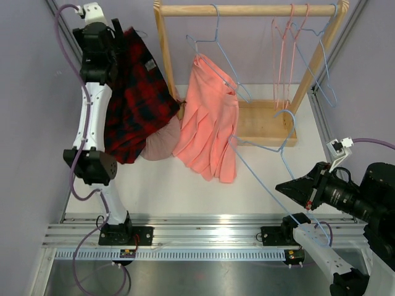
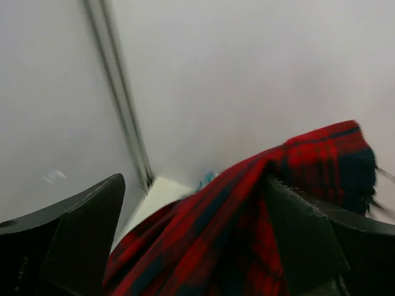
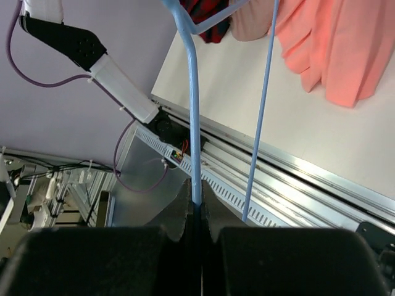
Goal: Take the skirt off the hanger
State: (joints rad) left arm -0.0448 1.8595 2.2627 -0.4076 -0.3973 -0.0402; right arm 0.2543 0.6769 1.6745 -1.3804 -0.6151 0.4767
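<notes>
Right gripper point(image 3: 197, 206) pinches the hanger point(image 3: 193, 123); left gripper point(image 2: 192, 185) gapes open, so we move it fast, letting the skirt point(image 2: 247, 209) drop.

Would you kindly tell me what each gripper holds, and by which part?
The right gripper pinches the blue hanger by one wire arm. The left gripper is open, holding nothing; the plaid skirt just drapes between its jaws.

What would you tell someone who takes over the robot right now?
Left claw: open, with the red plaid skirt draped across it, high at the far left.
Right claw: shut on the blue hanger, gripping its wire.
Done: the hanger looks bare, so the skirt is off it.
Left: probably let the skirt drop to the table, then set the hanger down.
</notes>
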